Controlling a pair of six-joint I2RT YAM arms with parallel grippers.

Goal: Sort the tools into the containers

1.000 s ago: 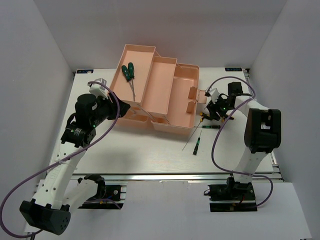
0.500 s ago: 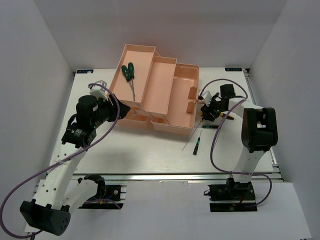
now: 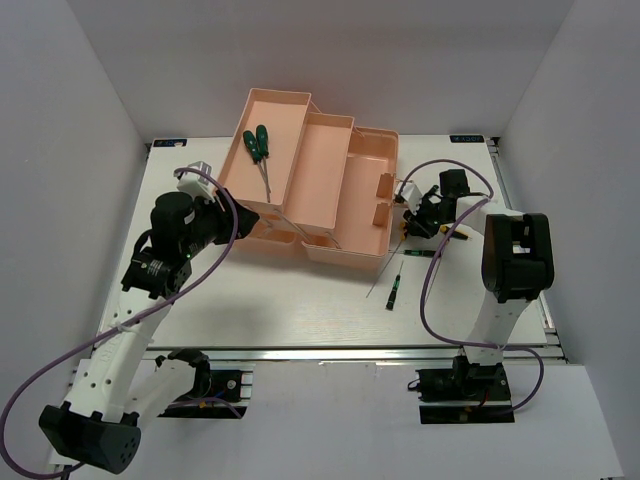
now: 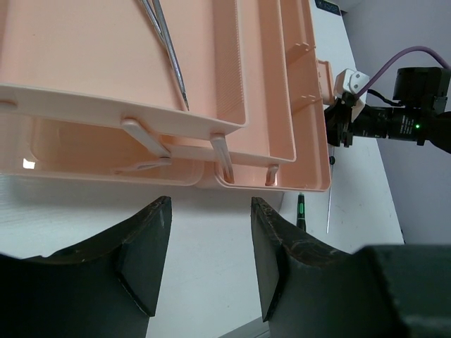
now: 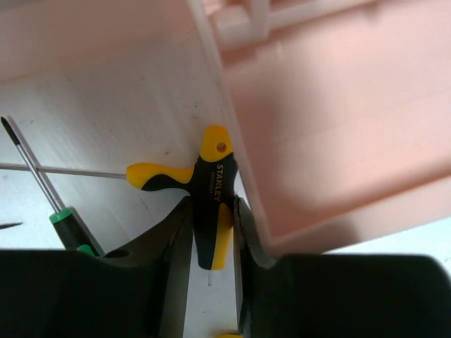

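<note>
The salmon-pink toolbox stands open at the table's middle. Two dark green screwdrivers lie in its upper left tray; their shafts show in the left wrist view. My right gripper sits at the box's right wall, its jaws shut on a yellow-black T-handle screwdriver lying on the table. A slim black-green screwdriver lies nearer, also seen in the left wrist view. My left gripper is open and empty over the table in front of the box.
Another slim black-green screwdriver and a second yellow handle lie by the right arm. A green-tipped handle and a thin shaft lie left of my right jaws. The toolbox wall is tight against the right finger.
My right gripper has moved left, up against the toolbox's right wall, over the T-handle screwdriver. The left arm has barely shifted.
</note>
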